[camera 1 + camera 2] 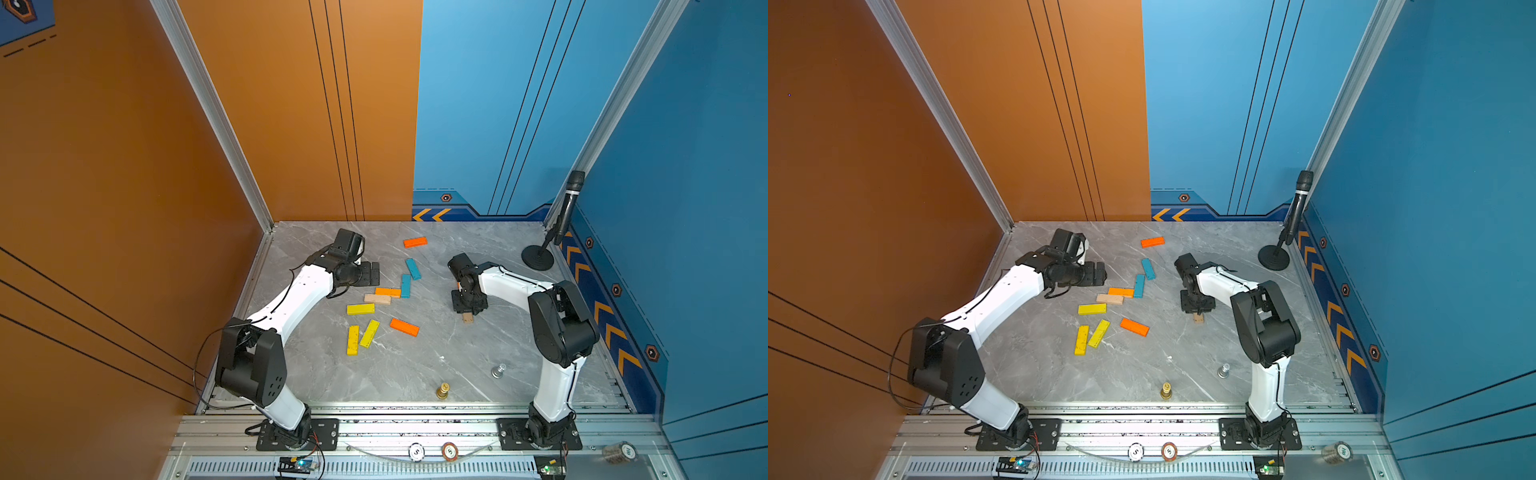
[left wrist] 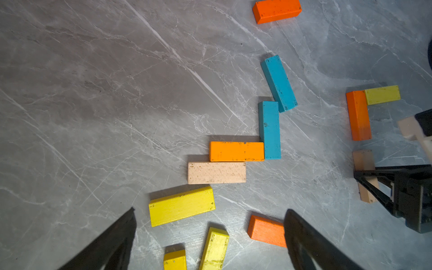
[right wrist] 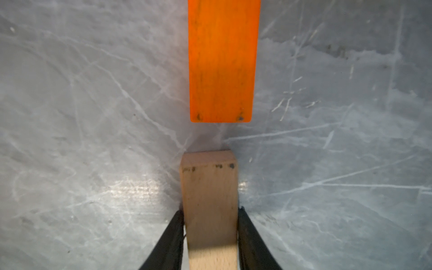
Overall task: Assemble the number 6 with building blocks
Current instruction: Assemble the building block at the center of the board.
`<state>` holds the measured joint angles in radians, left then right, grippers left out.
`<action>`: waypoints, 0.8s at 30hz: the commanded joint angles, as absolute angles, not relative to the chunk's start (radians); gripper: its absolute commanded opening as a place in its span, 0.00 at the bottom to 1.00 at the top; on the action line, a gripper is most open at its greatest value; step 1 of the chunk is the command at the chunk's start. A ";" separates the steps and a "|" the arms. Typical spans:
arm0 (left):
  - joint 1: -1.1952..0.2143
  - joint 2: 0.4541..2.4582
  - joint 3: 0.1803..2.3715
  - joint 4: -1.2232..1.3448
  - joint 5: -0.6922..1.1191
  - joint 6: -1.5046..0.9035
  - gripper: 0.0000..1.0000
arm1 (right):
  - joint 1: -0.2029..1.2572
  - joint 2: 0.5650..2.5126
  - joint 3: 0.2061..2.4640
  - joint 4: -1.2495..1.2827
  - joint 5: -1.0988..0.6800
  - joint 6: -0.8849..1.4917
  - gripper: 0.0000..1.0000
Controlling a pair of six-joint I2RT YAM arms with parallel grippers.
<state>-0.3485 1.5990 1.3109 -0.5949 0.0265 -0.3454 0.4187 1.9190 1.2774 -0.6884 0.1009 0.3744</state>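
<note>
My right gripper is closing on a tan block lying flat on the table, one finger on each long side. A small gap separates the tan block's end from an orange block in line with it. Of the number 6 I see that orange block meeting a yellow block at a right angle, mostly hidden under the right arm in both top views. My left gripper hangs open above loose building blocks: yellow, tan, teal, orange.
One orange block lies alone near the back wall. A microphone on a round stand is at the back right corner. A silver piece and a gold piece stand near the front edge.
</note>
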 commanded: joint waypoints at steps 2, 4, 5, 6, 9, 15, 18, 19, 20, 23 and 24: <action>-0.356 1.609 1.307 -0.601 0.016 -0.337 0.98 | 0.420 1.952 1.298 -0.719 0.111 0.376 0.37; -0.355 1.610 1.307 -0.602 0.015 -0.337 0.98 | 0.420 1.954 1.299 -0.721 0.113 0.376 0.36; -0.356 1.610 1.308 -0.601 0.015 -0.336 0.98 | 0.419 1.954 1.301 -0.721 0.113 0.376 0.36; -0.356 1.611 1.307 -0.601 0.015 -0.337 0.98 | 0.419 1.957 1.301 -0.721 0.114 0.377 0.36; -0.356 1.610 1.307 -0.601 0.015 -0.336 0.98 | 0.419 1.956 1.299 -0.721 0.118 0.377 0.36; -0.357 1.609 1.308 -0.601 0.014 -0.336 0.98 | 0.417 1.956 1.300 -0.721 0.118 0.380 0.36; -0.358 1.609 1.307 -0.602 0.014 -0.337 0.98 | 0.417 1.958 1.304 -0.721 0.115 0.381 0.36; -0.359 1.609 1.308 -0.601 0.014 -0.336 0.98 | 0.418 1.959 1.304 -0.721 0.116 0.381 0.35; -0.359 1.608 1.308 -0.601 0.014 -0.336 0.99 | 0.417 1.960 1.305 -0.721 0.116 0.382 0.35; -0.359 1.609 1.308 -0.601 0.014 -0.335 0.98 | 0.418 1.963 1.309 -0.721 0.118 0.384 0.35; -0.359 1.609 1.307 -0.601 0.014 -0.336 0.98 | 0.416 1.964 1.309 -0.721 0.118 0.384 0.36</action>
<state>-0.3504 1.5993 1.3109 -0.5953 0.0265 -0.3454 0.4187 1.9316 1.2949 -0.6952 0.1013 0.3744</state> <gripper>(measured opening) 0.984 0.355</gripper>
